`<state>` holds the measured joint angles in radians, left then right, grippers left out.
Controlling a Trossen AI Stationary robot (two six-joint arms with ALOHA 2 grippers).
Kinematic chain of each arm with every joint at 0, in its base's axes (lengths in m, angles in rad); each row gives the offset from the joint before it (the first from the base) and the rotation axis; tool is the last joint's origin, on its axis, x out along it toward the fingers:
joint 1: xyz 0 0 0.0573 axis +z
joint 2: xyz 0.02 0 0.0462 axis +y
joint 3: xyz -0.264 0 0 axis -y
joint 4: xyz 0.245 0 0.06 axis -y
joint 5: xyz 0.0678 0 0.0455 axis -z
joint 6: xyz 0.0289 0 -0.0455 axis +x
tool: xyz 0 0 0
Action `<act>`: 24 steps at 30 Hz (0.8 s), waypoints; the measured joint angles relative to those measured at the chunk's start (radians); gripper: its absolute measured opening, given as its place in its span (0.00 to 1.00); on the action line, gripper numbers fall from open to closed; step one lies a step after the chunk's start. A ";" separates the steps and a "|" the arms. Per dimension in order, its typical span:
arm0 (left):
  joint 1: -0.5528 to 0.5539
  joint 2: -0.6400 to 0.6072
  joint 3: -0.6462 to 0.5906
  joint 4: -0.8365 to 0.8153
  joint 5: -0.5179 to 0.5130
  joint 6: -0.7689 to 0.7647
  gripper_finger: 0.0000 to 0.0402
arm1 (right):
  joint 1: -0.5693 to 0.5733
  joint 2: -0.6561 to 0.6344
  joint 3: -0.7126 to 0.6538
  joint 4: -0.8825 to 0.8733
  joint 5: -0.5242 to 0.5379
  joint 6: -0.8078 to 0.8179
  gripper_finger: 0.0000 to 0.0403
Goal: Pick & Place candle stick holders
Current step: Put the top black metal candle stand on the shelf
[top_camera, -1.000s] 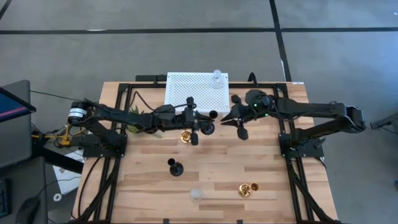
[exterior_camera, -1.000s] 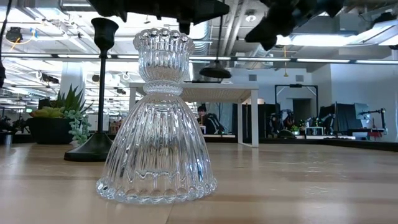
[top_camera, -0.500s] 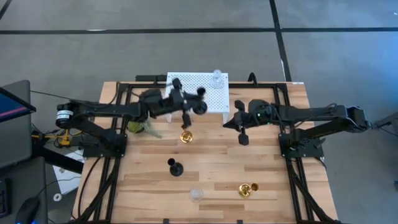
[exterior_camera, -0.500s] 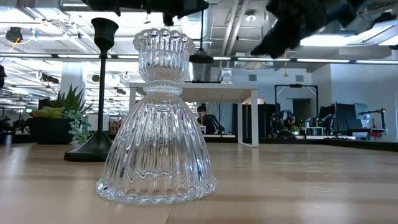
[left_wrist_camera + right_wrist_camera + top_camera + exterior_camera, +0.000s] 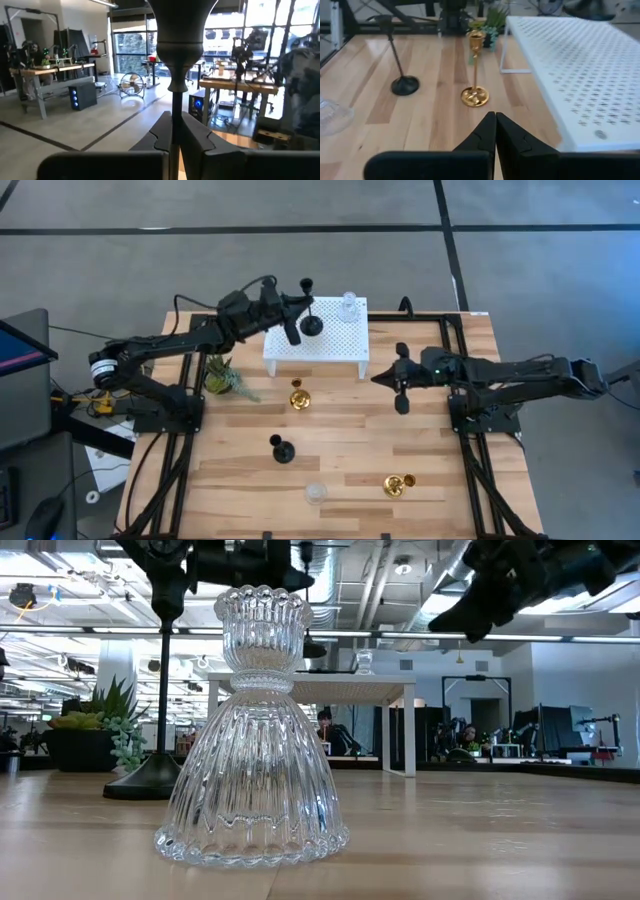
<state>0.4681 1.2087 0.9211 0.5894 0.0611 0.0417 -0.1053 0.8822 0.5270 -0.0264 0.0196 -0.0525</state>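
My left gripper (image 5: 298, 318) is over the white perforated shelf (image 5: 335, 345) at the table's far side, shut on a black candle stick holder (image 5: 311, 325). A clear glass holder (image 5: 348, 305) stands on the shelf's far edge. On the table stand a gold holder (image 5: 298, 397), a second black holder (image 5: 283, 448) and a clear glass holder (image 5: 317, 493). Another gold holder (image 5: 396, 483) stands upright. My right gripper (image 5: 377, 378) is shut and empty, right of the shelf. My left gripper pinches the black holder's thin stem (image 5: 175, 117) between its two fingers, below the cup (image 5: 177, 30). The fingers come level from the table's left and lie across the stem. The holder is upright, its round base (image 5: 314, 646) a little above the shelf top.
A small green plant (image 5: 225, 375) stands left of the shelf, under my left arm. A gold holder stands between the shelf and the holders in the table's near half. In the low view the near glass holder (image 5: 250, 730) fills the foreground.
My left gripper has carried the black holder up and from the table's middle toward the far edge, over the white shelf, keeping it upright. My right gripper has drawn back a little toward the table's right edge.
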 joint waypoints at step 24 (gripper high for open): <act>0.122 0.260 0.137 0.062 0.040 -0.047 0.03 | 0.021 -0.064 -0.042 0.004 0.087 0.001 0.00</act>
<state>0.5903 1.4688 1.0580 0.6511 0.1006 -0.0051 -0.0845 0.8181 0.4850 -0.0227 0.1062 -0.0513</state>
